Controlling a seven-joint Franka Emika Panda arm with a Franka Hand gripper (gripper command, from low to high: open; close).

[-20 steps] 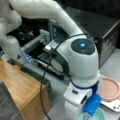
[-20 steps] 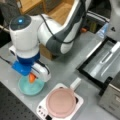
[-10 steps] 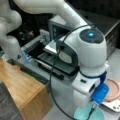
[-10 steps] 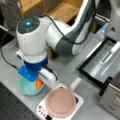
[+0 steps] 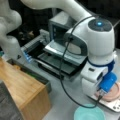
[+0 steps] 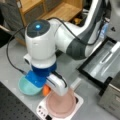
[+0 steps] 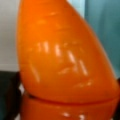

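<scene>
The gripper [image 6: 47, 88] has moved between the teal bowl [image 6: 26, 87] and the pink plate [image 6: 61, 105], apparently clamped on the orange carrot [image 7: 62, 57]; the plate sits beside the bowl.

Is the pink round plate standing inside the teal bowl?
No, in a front view the pink round plate rests on a white flat scale, while the teal bowl sits apart toward that view's left.

One orange carrot [image 7: 65, 60], one teal bowl [image 6: 26, 86], one pink plate [image 6: 61, 105].
</scene>
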